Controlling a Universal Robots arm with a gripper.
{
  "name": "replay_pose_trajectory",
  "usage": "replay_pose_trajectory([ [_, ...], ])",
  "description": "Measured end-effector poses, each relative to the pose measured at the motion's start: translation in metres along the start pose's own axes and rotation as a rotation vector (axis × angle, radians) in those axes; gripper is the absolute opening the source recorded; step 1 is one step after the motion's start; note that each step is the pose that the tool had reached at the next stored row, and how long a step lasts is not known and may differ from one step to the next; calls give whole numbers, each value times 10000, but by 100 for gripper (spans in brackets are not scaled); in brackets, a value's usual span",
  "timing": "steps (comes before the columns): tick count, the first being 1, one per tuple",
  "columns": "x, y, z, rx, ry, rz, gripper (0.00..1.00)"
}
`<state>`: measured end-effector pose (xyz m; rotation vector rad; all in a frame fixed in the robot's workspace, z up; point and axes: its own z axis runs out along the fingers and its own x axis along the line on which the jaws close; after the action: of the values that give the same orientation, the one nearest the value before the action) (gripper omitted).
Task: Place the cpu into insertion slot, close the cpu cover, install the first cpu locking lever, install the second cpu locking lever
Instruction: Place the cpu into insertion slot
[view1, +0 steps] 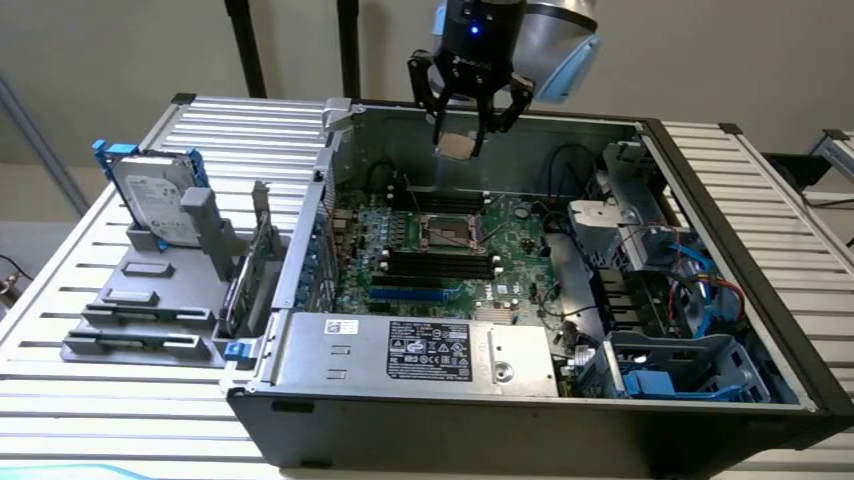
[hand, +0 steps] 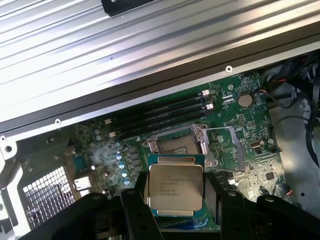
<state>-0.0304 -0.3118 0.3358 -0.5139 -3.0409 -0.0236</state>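
Silver-grey cpu (hand: 176, 186) pinched in pincer (view1: 470, 130), above motherboard (view1: 518, 240), well apart from insertion slot (view1: 451, 232). We judge: tilted or rotated descent could bend socket pins; weak edge grip could drop chip.

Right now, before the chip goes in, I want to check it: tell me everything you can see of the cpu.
The cpu is a flat square chip. Its silver-grey metal top carries faint printed text and sits on a thin green base that shows around the edges. The gripper holds it by two opposite sides, in the air above the open computer case. The insertion slot lies on the green board beyond it. Nothing else touches it.
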Motion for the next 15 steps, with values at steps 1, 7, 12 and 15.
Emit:
replay_pose_trajectory([
  [1,-1,1,11,4,23,110,54],
  [7,-3,4,74,14,164,743,54],
  [12,-5,5,117,13,262,1346,54],
  [15,-5,5,124,1,285,1699,54],
])
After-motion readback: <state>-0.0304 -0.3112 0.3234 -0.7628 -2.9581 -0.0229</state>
